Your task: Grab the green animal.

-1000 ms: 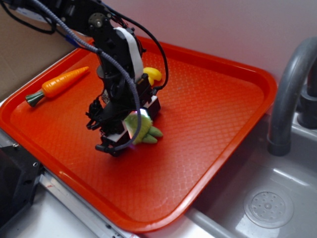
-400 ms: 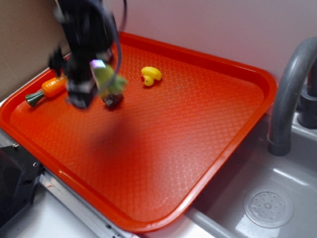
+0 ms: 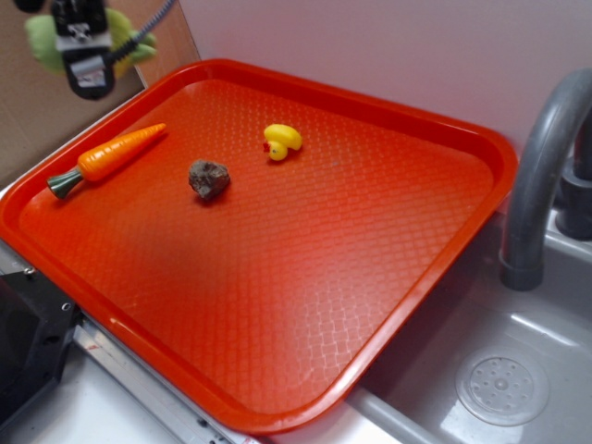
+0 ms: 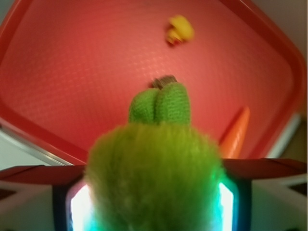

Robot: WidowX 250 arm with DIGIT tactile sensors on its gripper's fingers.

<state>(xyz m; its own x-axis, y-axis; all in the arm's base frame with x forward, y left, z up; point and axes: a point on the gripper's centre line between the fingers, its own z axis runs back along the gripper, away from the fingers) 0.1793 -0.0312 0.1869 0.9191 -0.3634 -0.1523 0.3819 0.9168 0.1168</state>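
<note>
Gripper (image 3: 86, 55) clamped on the turtle (image 4: 156, 173), high above the tray's (image 3: 444, 268) far-left corner. Best to hold the squeeze steady; fuzzy plush can slip.

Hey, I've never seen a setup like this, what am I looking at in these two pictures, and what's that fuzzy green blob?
This is a robot arm with a claw. One picture looks from the side over a red tray beside a sink; the other comes from a camera on the arm's wrist, looking down. The green blob is a plush green animal, gripped in the claw and lifted high above the tray. On the tray lie a toy carrot, a yellow rubber duck and a small brown lump.
</note>
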